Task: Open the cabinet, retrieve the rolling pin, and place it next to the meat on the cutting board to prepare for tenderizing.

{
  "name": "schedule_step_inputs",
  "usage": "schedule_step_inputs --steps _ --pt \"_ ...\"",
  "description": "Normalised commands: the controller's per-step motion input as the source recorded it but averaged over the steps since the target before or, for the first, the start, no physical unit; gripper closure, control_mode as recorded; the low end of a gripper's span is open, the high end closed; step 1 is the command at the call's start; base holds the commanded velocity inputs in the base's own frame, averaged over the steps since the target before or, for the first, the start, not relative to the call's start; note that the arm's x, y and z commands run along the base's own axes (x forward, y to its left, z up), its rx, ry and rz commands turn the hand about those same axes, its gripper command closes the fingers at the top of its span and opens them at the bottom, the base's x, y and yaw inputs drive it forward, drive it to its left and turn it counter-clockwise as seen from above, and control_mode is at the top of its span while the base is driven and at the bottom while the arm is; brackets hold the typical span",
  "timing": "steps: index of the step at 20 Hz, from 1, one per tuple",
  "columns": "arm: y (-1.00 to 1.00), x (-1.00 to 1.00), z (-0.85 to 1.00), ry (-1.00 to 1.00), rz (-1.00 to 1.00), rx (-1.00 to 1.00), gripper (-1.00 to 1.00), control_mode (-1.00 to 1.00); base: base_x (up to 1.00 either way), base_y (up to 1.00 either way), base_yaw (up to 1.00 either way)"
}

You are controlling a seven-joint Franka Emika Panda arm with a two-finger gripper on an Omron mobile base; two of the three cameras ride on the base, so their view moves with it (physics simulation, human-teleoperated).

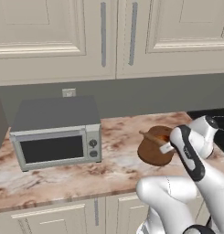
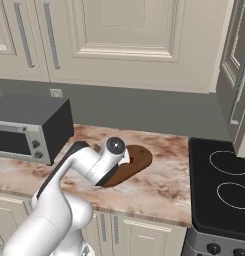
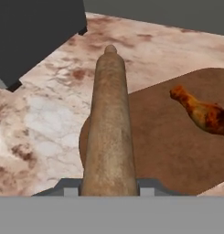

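One step left: the rolling pin [image 3: 109,132] is out and over the cutting board [image 3: 168,146], not yet set down.

The pin sits clamped between the jaws of the gripper [image 3: 109,188], its far end reaching past the board's edge over the marbled counter [image 3: 45,123], with the meat [image 3: 202,112] lying on the board off to one side, apart from the pin. The cabinet [image 1: 104,36] doors look closed above the toaster oven [image 1: 56,132]. What remains, by my reading, is lowering and releasing the pin beside the meat.
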Motion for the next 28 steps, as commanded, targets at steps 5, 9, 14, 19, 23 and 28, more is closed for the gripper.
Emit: schedule_step_inputs --steps 5,9,14,19,23,28 --pt "-0.01 0.29 -0.27 0.02 0.00 0.00 1.00 -1.00 0.00 0.00 0.00" --pt "-0.01 0.31 -0.27 0.03 0.00 0.00 1.00 -1.00 0.00 0.00 0.00" --pt "0.00 0.28 -0.27 0.02 0.00 0.00 1.00 -1.00 0.00 0.00 0.00" --pt "-0.01 0.24 -0.18 0.00 0.00 0.00 -1.00 -1.00 0.00 0.00 0.00" --pt "-0.04 0.02 0.00 0.00 0.00 0.00 -1.00 -1.00 0.00 0.00 0.00" --pt "0.00 -0.07 0.22 0.00 0.00 0.01 -1.00 -1.00 0.00 0.00 0.00"
